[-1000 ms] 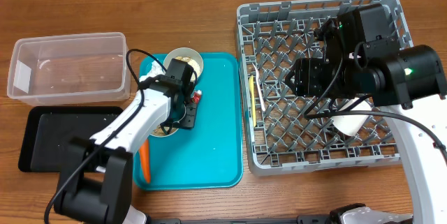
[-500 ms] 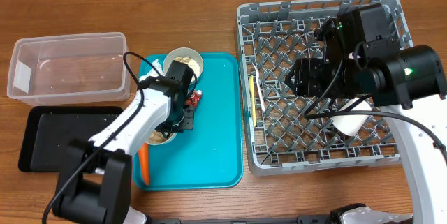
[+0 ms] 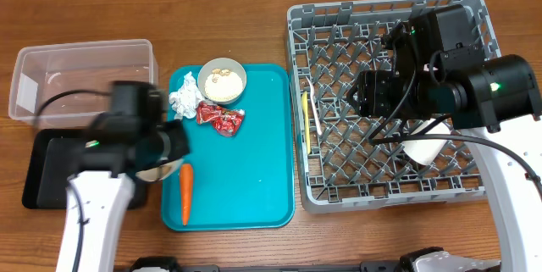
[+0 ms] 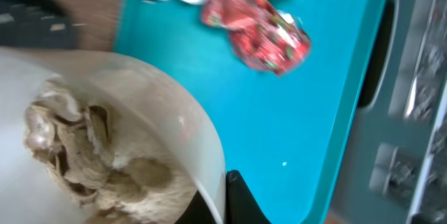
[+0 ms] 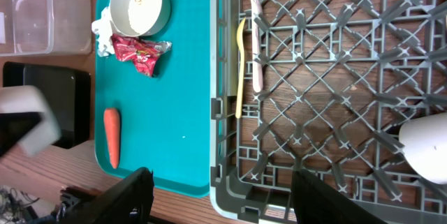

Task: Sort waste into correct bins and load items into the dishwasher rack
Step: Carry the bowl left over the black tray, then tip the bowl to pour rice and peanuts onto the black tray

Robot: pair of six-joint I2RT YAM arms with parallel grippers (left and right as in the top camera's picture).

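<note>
My left gripper (image 3: 165, 152) is shut on the rim of a white bowl (image 4: 105, 147) holding beige nut shells (image 4: 77, 140). It holds the bowl over the left edge of the teal tray (image 3: 246, 179), next to the black tray bin (image 3: 55, 166). The napkin (image 3: 186, 101), foil wrapper (image 3: 220, 118), carrot (image 3: 185, 194) and a second bowl with crumbs (image 3: 223, 80) lie on the teal tray. My right gripper (image 5: 223, 203) is open and empty above the grey rack (image 3: 385, 196). In the rack lie a yellow spoon (image 5: 241, 63), a pale fork (image 5: 255, 42) and a white cup (image 5: 426, 147).
The clear tub (image 3: 82, 81) stands at the far left, behind the black tray. The right arm's body hides the back right of the rack. Bare wood table runs along the front edge.
My left arm has swung left with the bowl of shells, from the tray's middle to its left edge, uncovering the foil wrapper and napkin. The right arm has not moved.
</note>
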